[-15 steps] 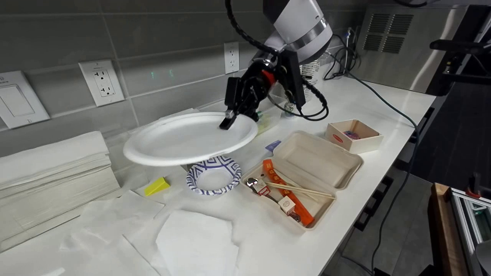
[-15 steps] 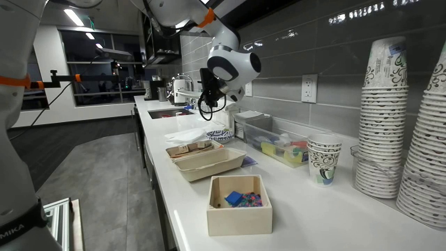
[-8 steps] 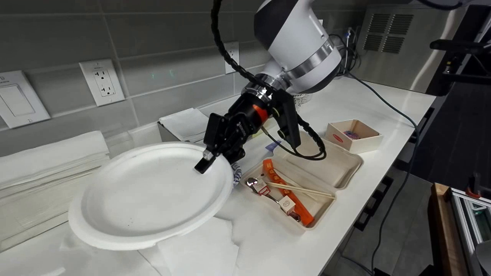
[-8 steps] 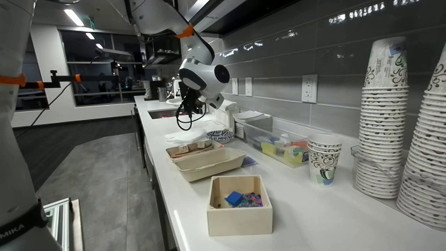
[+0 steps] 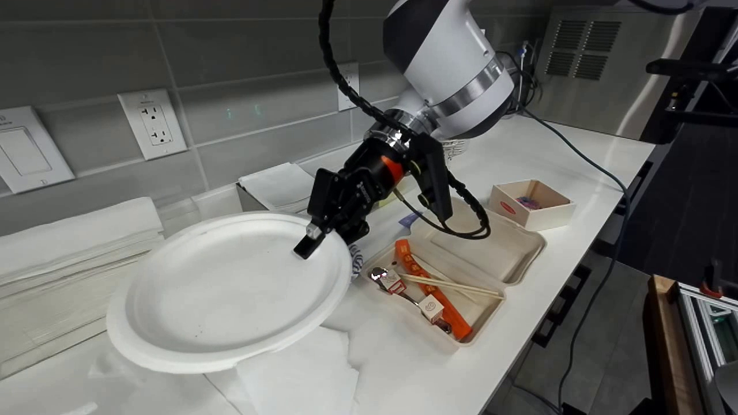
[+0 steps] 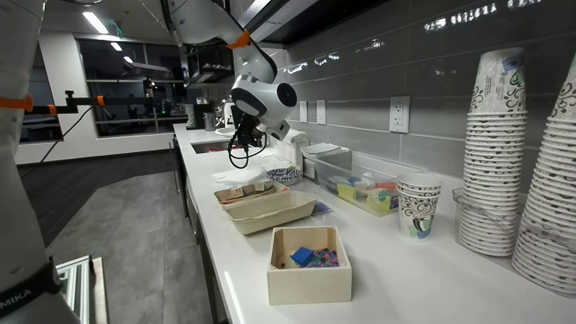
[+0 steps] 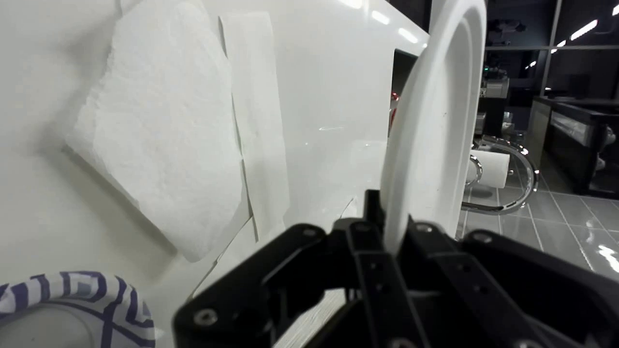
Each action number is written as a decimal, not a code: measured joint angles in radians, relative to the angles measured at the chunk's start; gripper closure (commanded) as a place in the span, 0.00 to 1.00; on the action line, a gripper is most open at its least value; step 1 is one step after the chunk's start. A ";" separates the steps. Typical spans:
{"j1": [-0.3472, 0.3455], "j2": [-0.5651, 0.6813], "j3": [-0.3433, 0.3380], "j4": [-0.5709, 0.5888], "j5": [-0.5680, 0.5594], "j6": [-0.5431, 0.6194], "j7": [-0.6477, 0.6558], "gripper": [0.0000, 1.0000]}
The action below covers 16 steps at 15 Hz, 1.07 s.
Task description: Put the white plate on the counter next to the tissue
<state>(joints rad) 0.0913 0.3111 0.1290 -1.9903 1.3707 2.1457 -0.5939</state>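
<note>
A grey tiled wall rises alongside the pincer. The white tabletop runs beneath the pincer and well past it in both exterior views. The arm slopes down to the pincer, which forms its lower end. Tall stacks of paper cups stand well apart from the pincer, near the wall. A pile of folded white paper lies past the pincer's tips, also near the wall. The unfolded takeout box rests lower than the pincer and to one side of it.

The white plate is held by its rim and reaches outward from the pincer, tilted and raised above the tabletop. The pincer is drawn together so that only the thickness of the rim parts its two sides, one against each face; the wrist view shows the plate almost edge-on. The tissue, slightly crumpled, lies on the tabletop below the pincer, apart from the plate. The wooden box is well apart from the pincer, with the takeout box between them; it contains small coloured pieces. The patterned bowl, blue and white, sits below the pincer, near the tissue. Within the takeout box lie chopsticks and a spoon.
</note>
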 measured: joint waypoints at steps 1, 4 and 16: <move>0.011 0.006 0.004 0.001 -0.001 0.006 -0.006 0.99; 0.062 0.042 0.025 0.012 -0.002 0.074 -0.040 0.99; 0.238 0.296 0.106 0.248 -0.004 0.402 -0.076 0.62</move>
<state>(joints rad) 0.3288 0.6068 0.2351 -1.7420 1.3667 2.5479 -0.6704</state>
